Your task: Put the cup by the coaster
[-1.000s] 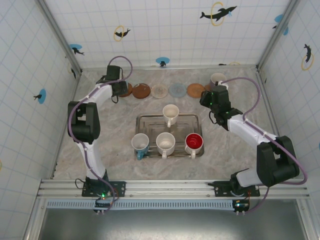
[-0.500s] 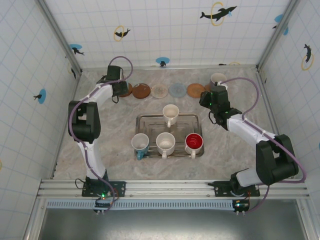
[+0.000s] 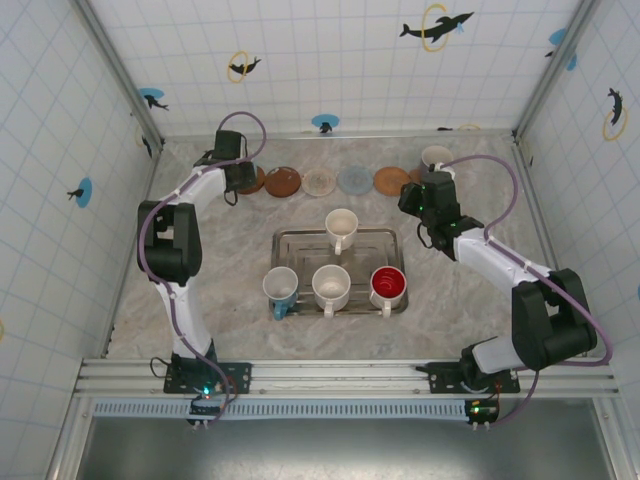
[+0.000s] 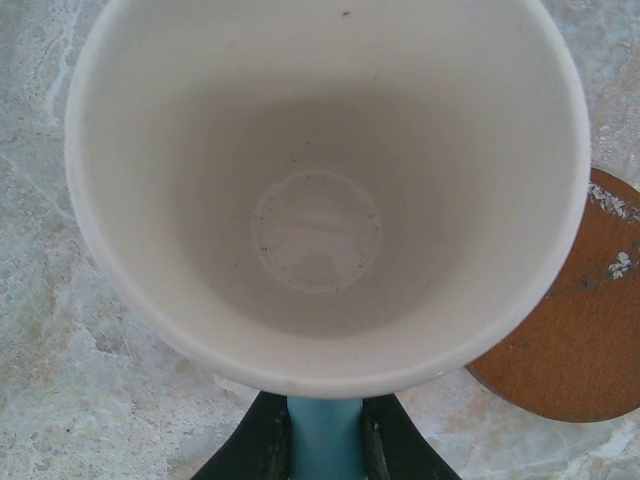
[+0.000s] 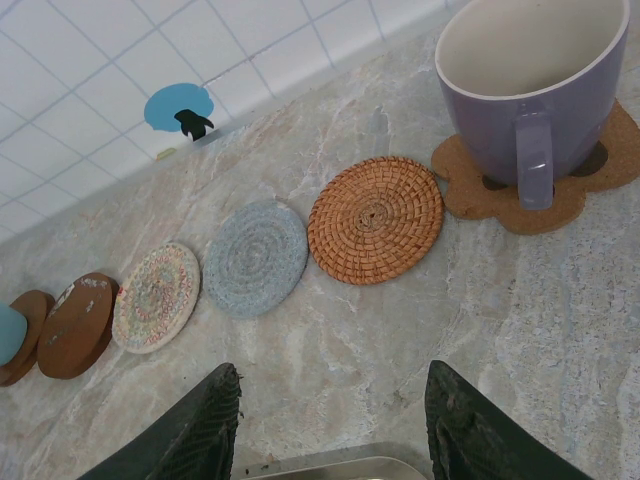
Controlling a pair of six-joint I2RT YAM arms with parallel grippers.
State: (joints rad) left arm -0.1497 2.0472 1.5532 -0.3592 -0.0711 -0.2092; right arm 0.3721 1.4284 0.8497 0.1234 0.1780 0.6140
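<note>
A cup [image 4: 320, 200], white inside with a pale blue handle [image 4: 325, 445], is seen from above in the left wrist view. My left gripper [image 4: 325, 432] is shut on that handle, one dark finger on each side. A brown coaster [image 4: 575, 330] with white flecks lies just right of the cup. From above, the left gripper [image 3: 235, 175] sits at the left end of the coaster row and hides the cup. In the right wrist view the pale blue cup [image 5: 8, 333] stands over the leftmost brown coaster [image 5: 25, 345]. My right gripper [image 5: 330, 400] is open over bare table.
The row continues with a brown coaster [image 3: 283, 181], a pale one [image 3: 320, 182], a blue-grey one [image 3: 354, 181] and an orange woven one [image 3: 391, 180]. A purple mug [image 5: 530, 90] stands on a cork coaster [image 5: 480, 195]. A metal tray [image 3: 300, 240] holds several cups.
</note>
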